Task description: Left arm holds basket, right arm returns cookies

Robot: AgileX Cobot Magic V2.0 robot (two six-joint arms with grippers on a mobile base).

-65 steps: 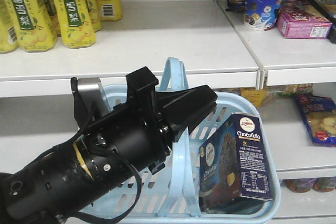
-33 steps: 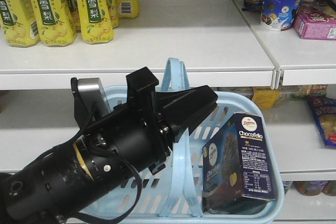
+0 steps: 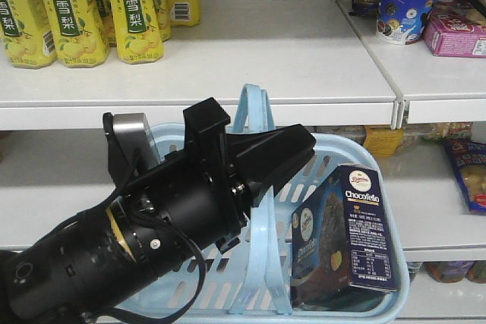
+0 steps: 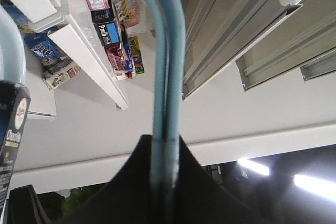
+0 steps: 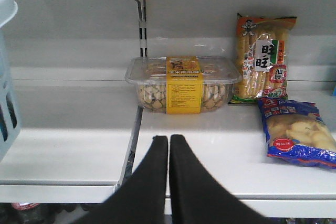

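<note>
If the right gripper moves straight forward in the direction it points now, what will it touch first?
Probably the clear plastic box with the yellow label, straight ahead of the right gripper on the white shelf; depth is hard to judge.

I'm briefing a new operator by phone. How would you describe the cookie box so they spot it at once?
Find the light blue basket hanging from the left pincer in front of the white shelves. The cookies stand in its right end. It is a tall navy box marked Chocofello, unlike the pink box and round blue tub on the shelf above.
</note>
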